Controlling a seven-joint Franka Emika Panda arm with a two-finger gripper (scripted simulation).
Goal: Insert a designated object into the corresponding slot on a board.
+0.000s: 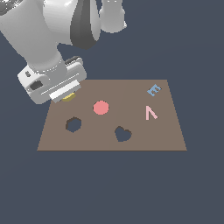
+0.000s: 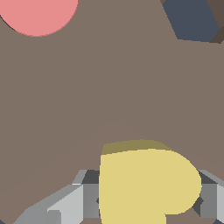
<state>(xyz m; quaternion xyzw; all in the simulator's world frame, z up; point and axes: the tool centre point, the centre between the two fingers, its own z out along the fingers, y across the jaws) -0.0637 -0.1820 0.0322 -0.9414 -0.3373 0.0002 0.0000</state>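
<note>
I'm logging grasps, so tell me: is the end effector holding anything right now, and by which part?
The end effector has its fingers against opposite sides of the yellow heart block, at its lobes. Whether it is lifted off the board cannot be told.

A flat, matt brown surface without grain is shown on the board (image 1: 131, 94). The yellow heart block (image 2: 146, 186) and pink disc (image 1: 101, 107) are rendered smooth and unreflective. The gripper (image 2: 148, 194) fingers (image 2: 70, 203) appear as dull grey metal.
</note>
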